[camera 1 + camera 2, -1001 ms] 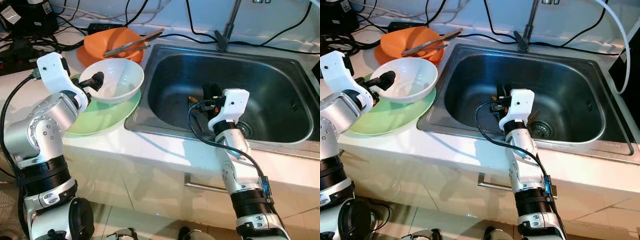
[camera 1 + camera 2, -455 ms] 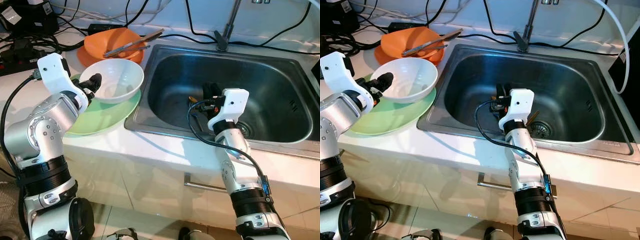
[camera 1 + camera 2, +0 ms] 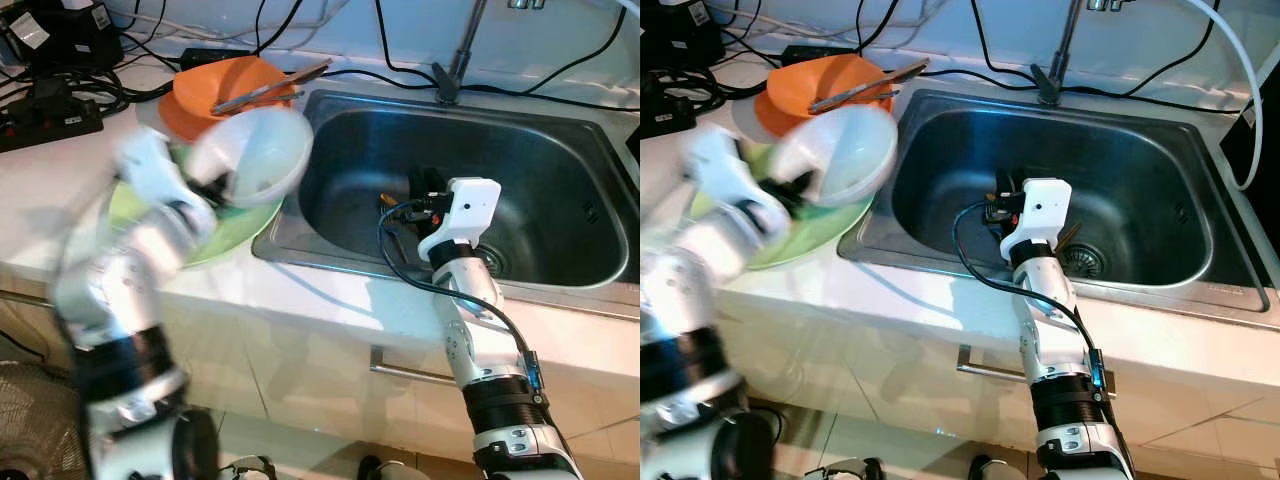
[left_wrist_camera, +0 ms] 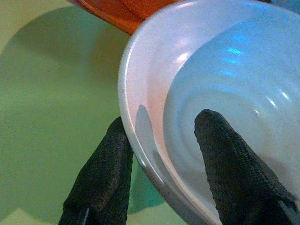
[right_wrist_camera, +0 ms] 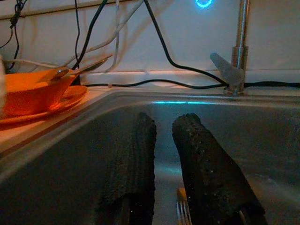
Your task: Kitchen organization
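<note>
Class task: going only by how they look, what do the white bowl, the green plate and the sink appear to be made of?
White bowl: likely glazed ceramic or melamine; smooth, glossy highlights. Green plate: probably plastic or melamine; flat, even matte colour. Sink: stainless steel; grey brushed sheen with soft reflections.

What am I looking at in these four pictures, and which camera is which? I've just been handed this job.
It is a humanoid robot with two silver arms, each ending in two black fingers. The two wide pictures come from its head camera, looking down at a kitchen counter; the two close-ups come from cameras on each wrist. The left gripper pinches the rim of a white bowl, lifted and tilted above a green plate; that arm is blurred from motion. Behind sits an orange bowl with utensils laid across it. The right gripper is held level above the steel sink, its fingers close together, holding nothing I can see. Cables run along the wall.
</note>
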{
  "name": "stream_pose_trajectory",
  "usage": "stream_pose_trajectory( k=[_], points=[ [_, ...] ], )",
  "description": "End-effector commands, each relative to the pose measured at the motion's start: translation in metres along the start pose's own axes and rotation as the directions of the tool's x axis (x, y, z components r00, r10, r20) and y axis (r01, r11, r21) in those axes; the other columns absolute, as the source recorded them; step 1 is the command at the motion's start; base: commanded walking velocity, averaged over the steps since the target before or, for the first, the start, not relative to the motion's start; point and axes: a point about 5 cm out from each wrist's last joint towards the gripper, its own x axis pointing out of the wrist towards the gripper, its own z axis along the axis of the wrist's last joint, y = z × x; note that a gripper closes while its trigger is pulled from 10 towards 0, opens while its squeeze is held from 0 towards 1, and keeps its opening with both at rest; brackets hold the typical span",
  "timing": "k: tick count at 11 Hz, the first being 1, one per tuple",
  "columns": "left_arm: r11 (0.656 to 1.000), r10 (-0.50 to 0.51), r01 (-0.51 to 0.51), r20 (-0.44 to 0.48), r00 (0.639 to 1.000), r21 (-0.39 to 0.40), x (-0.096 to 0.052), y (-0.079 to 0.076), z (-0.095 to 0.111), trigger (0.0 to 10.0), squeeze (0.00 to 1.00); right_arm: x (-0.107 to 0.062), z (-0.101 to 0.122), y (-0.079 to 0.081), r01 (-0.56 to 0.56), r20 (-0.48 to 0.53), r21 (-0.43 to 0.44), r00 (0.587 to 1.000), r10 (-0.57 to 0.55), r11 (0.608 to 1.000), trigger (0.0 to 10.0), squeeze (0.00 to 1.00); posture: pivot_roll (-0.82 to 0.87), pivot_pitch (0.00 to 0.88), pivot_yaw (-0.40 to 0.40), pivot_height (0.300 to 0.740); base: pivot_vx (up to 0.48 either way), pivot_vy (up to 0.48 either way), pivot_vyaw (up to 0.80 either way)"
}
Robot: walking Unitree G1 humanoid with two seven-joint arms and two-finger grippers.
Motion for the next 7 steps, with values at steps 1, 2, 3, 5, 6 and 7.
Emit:
stream_pose_trajectory(
  k=[1,2,3,5,6,7],
  points=[
    [1.0,-0.016,0.016,0.004,1.0,0.008,-0.0019,-0.0069,0.0017,0.0,0.0,-0.0073,-0.0153,-0.0022,0.014,-0.058,0.018,0.998,-0.012,1.0,10.0,0.0,0.14,0.089,0.039,0.74,0.0,0.0,0.0],
    [1.0,-0.019,0.019,0.007,1.0,0.008,-0.0012,-0.0087,0.0031,0.0,0.0,-0.0069,-0.0151,-0.0025,0.015,-0.058,0.017,0.998,-0.014,1.0,10.0,0.0,0.14,0.091,0.039,0.74,0.0,0.0,0.0],
    [1.0,-0.017,0.016,0.013,1.0,0.006,-0.0013,-0.0084,0.0048,0.0,0.0,-0.0068,-0.0151,-0.0026,0.016,-0.058,0.017,0.998,-0.015,1.0,10.0,0.0,0.14,0.091,0.039,0.74,0.0,0.0,0.0],
    [1.0,-0.013,0.014,0.031,0.999,-0.01,-0.0024,-0.0073,0.008,0.0,0.0,-0.0061,-0.0151,-0.0024,0.016,-0.058,0.017,0.998,-0.015,1.0,10.0,0.0,0.14,0.093,0.038,0.74,0.0,0.0,0.0],
    [1.0,-0.011,0.011,0.035,0.999,-0.011,-0.0026,-0.0064,0.0089,0.0,0.0,-0.0059,-0.0151,-0.0023,0.015,-0.059,0.017,0.998,-0.014,1.0,10.0,0.0,0.14,0.093,0.036,0.74,0.0,0.0,0.0],
    [1.0,-0.009,0.009,0.038,0.999,-0.014,-0.0028,-0.0055,0.0092,0.0,0.0,-0.0059,-0.0152,-0.0026,0.014,-0.059,0.017,0.998,-0.013,1.0,10.0,0.0,0.14,0.093,0.036,0.74,0.0,0.0,0.0]
  ],
)
